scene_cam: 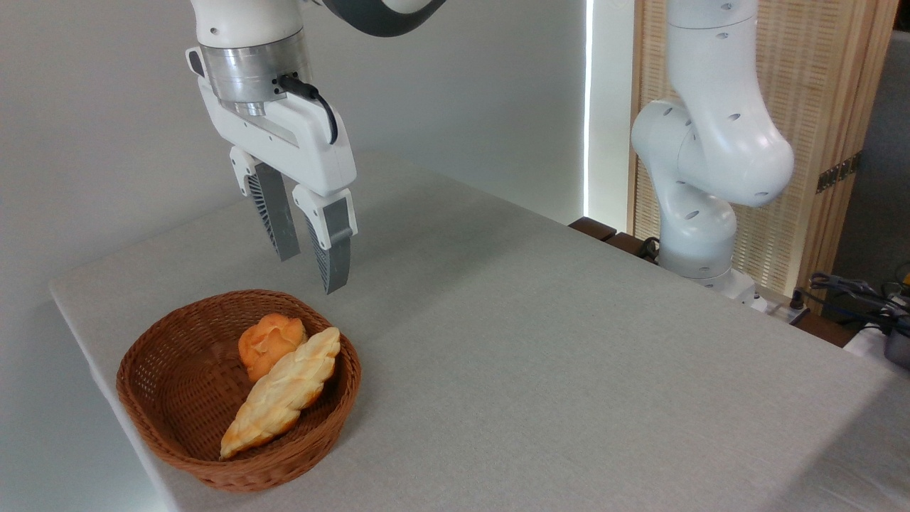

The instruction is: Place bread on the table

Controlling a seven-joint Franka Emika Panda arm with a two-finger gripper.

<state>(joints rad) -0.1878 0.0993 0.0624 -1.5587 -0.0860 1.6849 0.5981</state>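
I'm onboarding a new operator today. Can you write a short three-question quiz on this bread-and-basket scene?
1. True or false: the gripper is holding the bread.
2. Which item lies partly across the bun? A) the braided loaf B) a cable C) a spoon
3. Fill in: both pastries sit inside the wicker ____, not on the bare table.

Key:
1. False; it hangs empty above the basket, fingers wide apart.
2. A
3. basket

Glossy white Panda arm [711, 142] with dimpled screw recesses, silver wrist ring, black cable looping beside it, white gripper [313, 274] below carrying ribbed grey fingers [276, 213].
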